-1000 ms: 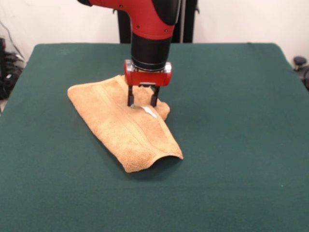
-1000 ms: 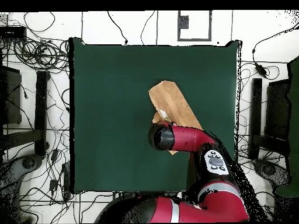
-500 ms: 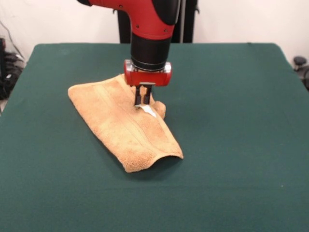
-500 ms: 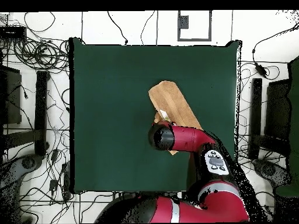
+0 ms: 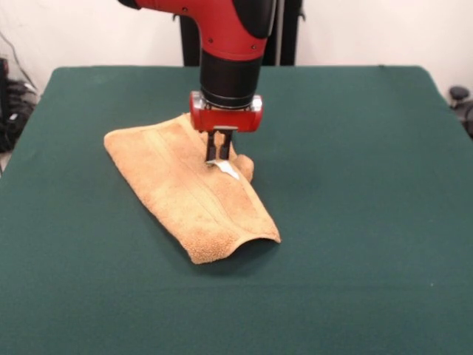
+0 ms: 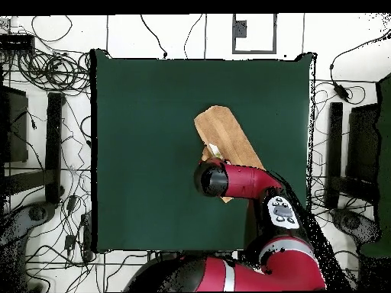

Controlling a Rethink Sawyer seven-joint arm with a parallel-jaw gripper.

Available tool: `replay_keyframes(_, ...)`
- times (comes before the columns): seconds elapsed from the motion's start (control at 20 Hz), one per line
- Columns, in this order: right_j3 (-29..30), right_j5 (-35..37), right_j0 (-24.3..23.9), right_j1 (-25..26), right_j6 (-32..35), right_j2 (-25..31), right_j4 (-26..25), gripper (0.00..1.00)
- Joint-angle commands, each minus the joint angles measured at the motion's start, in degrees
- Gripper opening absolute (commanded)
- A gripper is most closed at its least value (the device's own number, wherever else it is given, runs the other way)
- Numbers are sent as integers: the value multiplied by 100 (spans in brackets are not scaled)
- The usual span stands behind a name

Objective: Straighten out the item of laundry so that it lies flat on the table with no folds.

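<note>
The item of laundry [image 5: 185,188] is a tan-orange towel lying folded over itself on the green table [image 5: 355,222], running from the centre-left toward the front, with its front end lifted in a small arch. A bunched fold with a white tag [image 5: 229,171] sits at its right edge. My gripper [image 5: 217,160] stands straight down over that fold, shut on the cloth beside the tag. In the overhead view the towel [image 6: 223,136] shows above the arm, which hides the gripper and the towel's lower part.
The table [image 6: 145,152] spreads wide around the towel on every side. Cables and equipment stands [image 6: 53,130] lie on the floor beyond the table's edges in the overhead view.
The fingers were open astride the fold one second ago and have since shut on it. The arm and towel have otherwise stayed put.
</note>
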Motion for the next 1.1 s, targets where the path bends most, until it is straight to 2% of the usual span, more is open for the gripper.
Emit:
replay_keyframes(0.05,-134,-134,-6,415,920,286,162,0)
replay_keyframes(0.55,60,949,-378,-255,448,648,286,0)
replay_keyframes(1.1,-27,1774,-627,-549,313,870,319,0)
